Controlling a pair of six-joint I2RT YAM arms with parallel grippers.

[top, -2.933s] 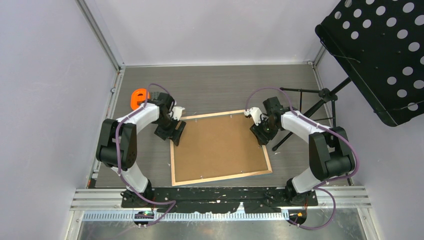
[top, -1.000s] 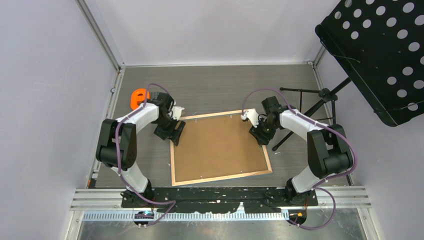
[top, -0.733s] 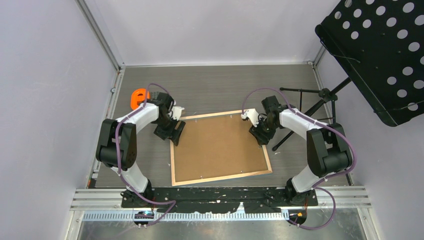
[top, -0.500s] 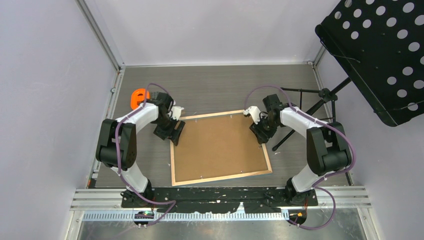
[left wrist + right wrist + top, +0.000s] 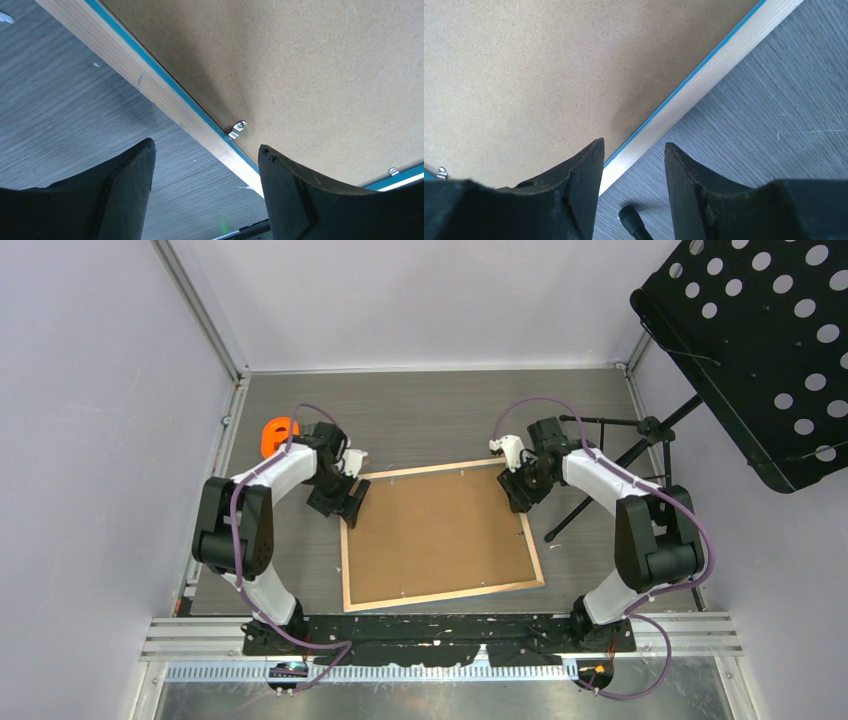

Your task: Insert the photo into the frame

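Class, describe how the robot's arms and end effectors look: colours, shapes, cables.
The left arm and right arm have white links with black joints. A purple cable loops along each. The left end effector and right end effector each carry two black, wedge-shaped fingers.

Light-wood frame [image 5: 445, 596] (thin blue inner edge), brown backing board [image 5: 440, 530]

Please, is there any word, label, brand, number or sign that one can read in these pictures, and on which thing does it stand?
No text can be read anywhere.
The board is plain brown, with no print.
The frame bears no mark or label, also in the two wrist views.
The black stand shows only round holes.
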